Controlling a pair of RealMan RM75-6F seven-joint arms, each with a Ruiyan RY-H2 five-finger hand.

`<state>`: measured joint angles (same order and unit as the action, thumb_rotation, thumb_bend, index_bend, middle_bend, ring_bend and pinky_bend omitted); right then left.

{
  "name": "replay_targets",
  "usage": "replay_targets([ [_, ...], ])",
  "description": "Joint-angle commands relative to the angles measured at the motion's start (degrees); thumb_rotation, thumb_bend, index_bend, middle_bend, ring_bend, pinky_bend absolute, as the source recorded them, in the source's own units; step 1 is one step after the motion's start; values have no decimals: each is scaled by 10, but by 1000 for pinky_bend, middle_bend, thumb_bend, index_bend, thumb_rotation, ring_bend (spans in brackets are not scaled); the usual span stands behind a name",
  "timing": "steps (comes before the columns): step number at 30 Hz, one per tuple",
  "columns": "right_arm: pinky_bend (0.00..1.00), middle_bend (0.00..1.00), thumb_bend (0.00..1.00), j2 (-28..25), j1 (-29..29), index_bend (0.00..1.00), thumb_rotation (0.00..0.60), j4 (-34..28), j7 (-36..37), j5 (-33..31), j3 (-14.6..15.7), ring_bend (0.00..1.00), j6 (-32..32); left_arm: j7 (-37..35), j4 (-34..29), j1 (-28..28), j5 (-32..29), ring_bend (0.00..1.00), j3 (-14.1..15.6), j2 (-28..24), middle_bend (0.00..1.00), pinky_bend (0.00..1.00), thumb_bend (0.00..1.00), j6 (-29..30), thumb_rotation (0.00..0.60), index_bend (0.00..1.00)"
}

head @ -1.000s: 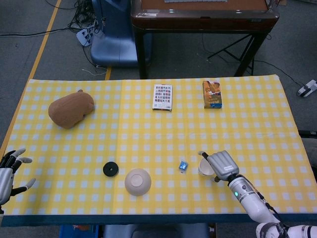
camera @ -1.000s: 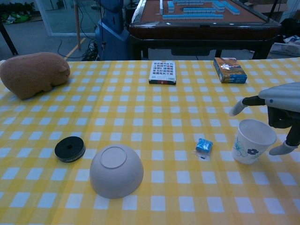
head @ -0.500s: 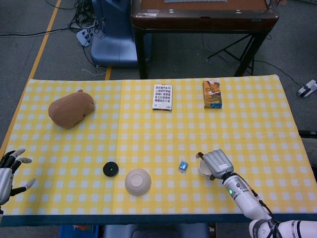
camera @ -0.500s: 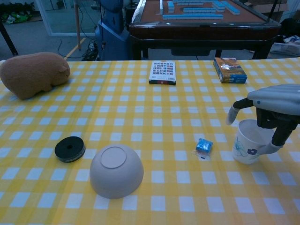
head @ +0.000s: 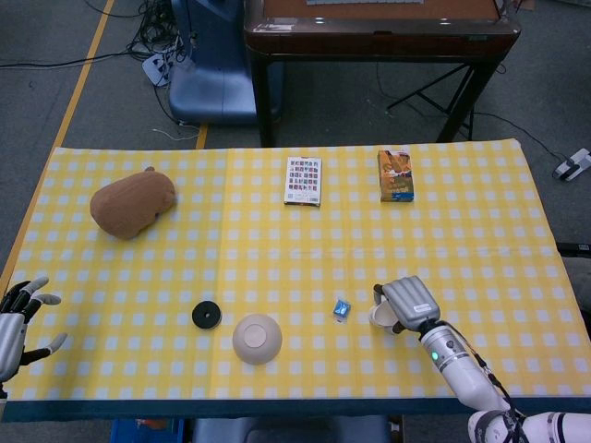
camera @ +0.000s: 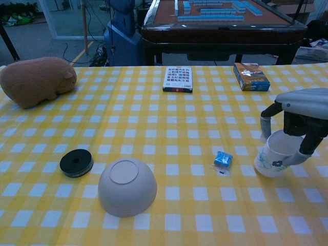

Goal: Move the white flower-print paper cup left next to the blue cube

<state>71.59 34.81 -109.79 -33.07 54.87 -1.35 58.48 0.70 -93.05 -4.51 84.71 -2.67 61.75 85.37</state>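
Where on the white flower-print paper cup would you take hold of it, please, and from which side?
Grip the paper cup around its upper wall just below the open rim, coming from above and its right, as the right hand does. It stands mouth-up, and the blue cube lies to its left, so that side should stay free.

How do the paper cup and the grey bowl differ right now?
The paper cup stands mouth up, slightly tilted; the grey bowl lies upside down. The cup is white with a flower print, the bowl plain. The right hand grips the cup; nothing touches the bowl. Both sit near the table's front edge.
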Motion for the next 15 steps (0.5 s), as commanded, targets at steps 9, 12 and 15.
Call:
replay_targets([
  [9, 1000, 1000, 66, -47, -83, 472, 600, 33, 314, 97, -23, 988, 6, 6, -1, -1, 1, 138, 1, 2, 189, 445, 210, -1, 600, 452],
  [12, 1000, 1000, 66, -44, -102, 472, 600, 61, 416, 120, -27, 988, -3, 9, -2, -1, 2, 138, 2, 3, 189, 445, 210, -1, 600, 452],
  [15, 1000, 1000, 66, -39, -115, 472, 600, 89, 514, 138, -34, 988, -16, 9, -2, -1, 2, 137, 1, 3, 188, 445, 209, -1, 600, 452],
])
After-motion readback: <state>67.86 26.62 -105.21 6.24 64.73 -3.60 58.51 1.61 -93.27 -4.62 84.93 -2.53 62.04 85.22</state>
